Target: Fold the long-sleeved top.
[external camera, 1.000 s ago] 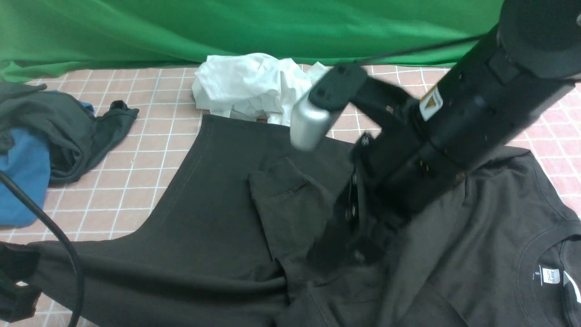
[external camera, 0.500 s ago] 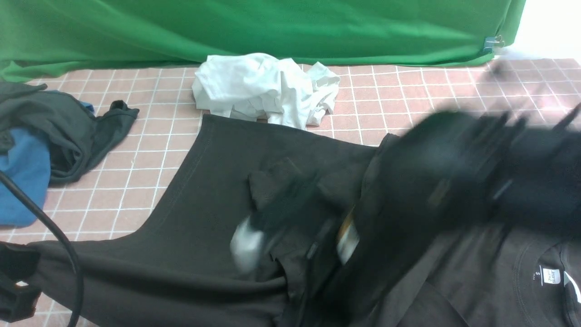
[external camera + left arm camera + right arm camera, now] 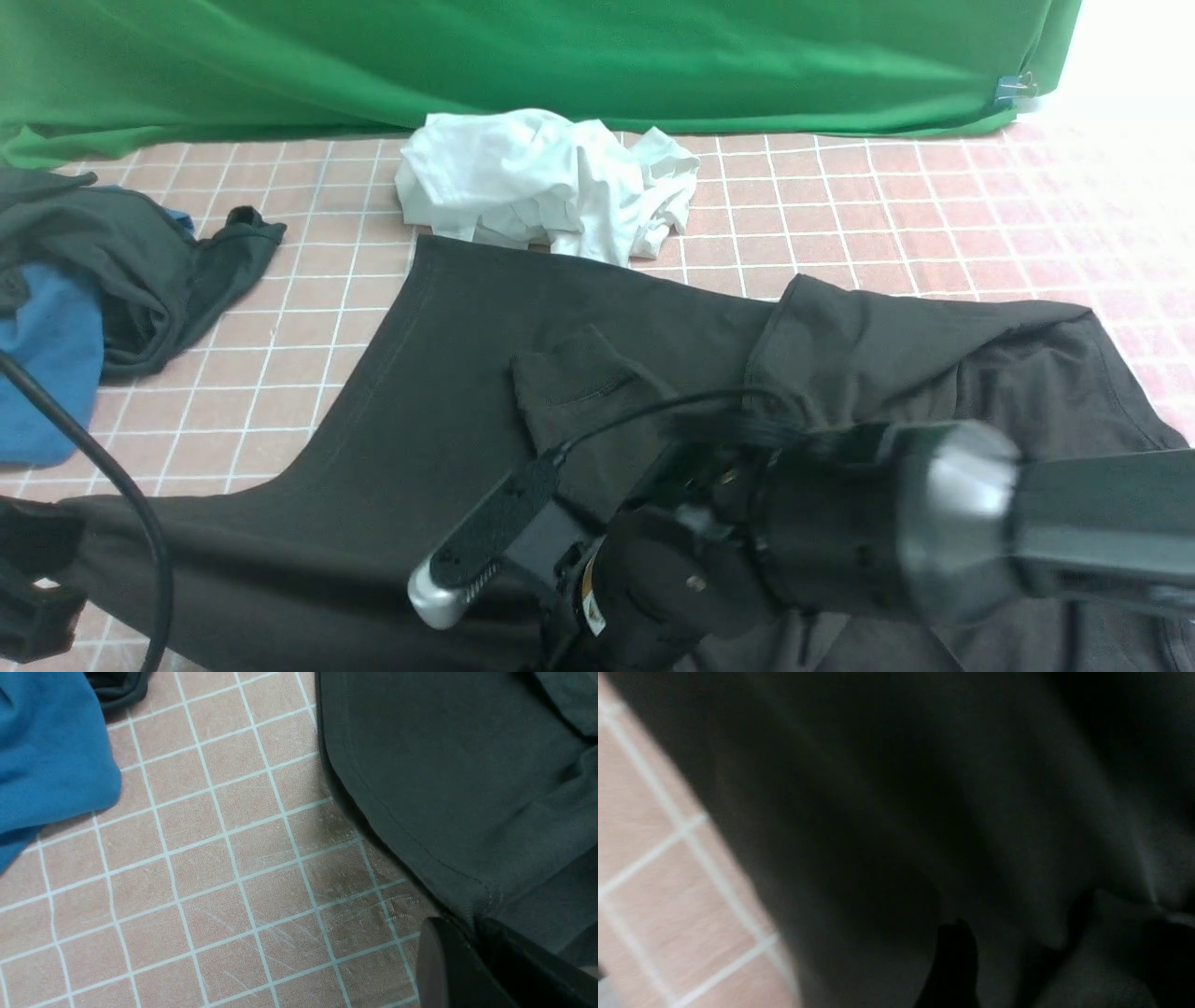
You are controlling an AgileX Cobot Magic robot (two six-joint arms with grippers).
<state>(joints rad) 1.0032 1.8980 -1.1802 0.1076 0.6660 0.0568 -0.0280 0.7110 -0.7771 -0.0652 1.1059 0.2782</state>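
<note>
Soft, creased knit long-sleeved top (image 3: 448, 392) on gridded worktop (image 3: 840, 215); left gripper (image 3: 467, 940) clamped tight on its fabric (right gripper (image 3: 1059, 975) blurred; its opening cannot be told).

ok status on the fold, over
left gripper: jaws shut on the edge of the large black-brown knit long-sleeved top. right gripper: jaws apart, low over it. crumpled white cloth at its far hem.

Blurred long-sleeved top (image 3: 924, 812) over pink tiled surface (image 3: 640, 882); dark fingers (image 3: 955, 961) against its folds
</note>
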